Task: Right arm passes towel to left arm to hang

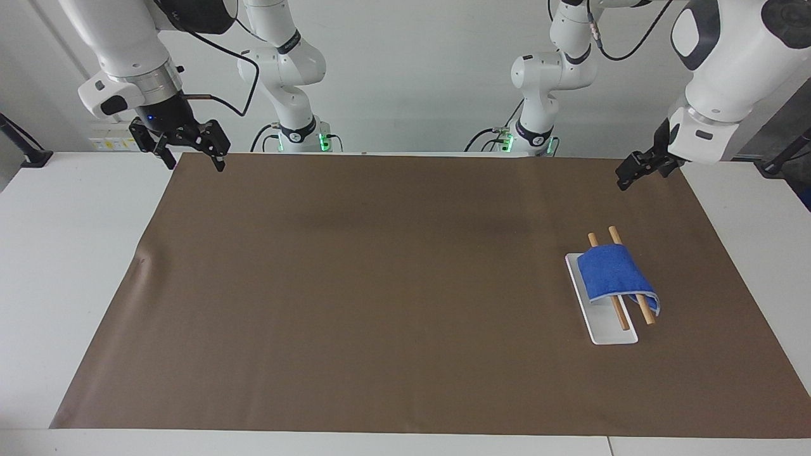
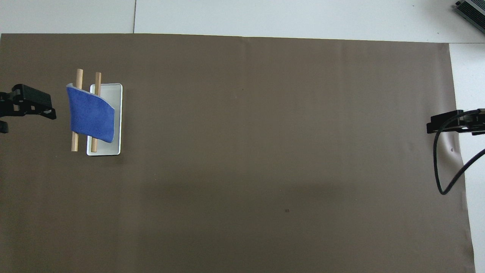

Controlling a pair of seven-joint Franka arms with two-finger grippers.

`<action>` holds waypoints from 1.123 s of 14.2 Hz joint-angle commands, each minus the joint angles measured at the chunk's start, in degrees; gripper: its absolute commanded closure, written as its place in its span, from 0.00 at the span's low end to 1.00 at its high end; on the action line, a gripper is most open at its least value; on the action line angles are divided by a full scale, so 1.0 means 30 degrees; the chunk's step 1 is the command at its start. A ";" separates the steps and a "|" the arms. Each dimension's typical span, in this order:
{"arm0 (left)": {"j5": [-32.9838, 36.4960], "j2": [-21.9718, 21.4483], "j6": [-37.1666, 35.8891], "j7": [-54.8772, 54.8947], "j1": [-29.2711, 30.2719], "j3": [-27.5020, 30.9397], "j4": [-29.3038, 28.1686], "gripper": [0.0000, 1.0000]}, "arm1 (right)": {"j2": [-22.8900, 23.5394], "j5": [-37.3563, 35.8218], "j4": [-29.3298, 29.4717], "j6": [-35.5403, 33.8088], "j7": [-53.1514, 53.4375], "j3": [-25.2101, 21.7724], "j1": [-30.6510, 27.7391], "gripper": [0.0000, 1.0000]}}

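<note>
Lying apart from left end effector (image 1: 627, 176): towel (image 1: 611, 273)
</note>
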 commanded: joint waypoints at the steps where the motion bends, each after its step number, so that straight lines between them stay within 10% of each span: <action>1: -0.0294 -0.0155 0.1778 0.0275 0.0225 0.0063 -0.0414 0.00 | -0.0328 0.0007 -0.0334 -0.0196 -0.0171 0.0057 -0.0037 0.00; 16: 0.1404 -0.0448 0.1343 0.1736 0.0196 0.0034 -0.0943 0.00 | -0.0387 0.0300 -0.0304 -0.0519 0.0268 -0.0002 -0.0125 0.00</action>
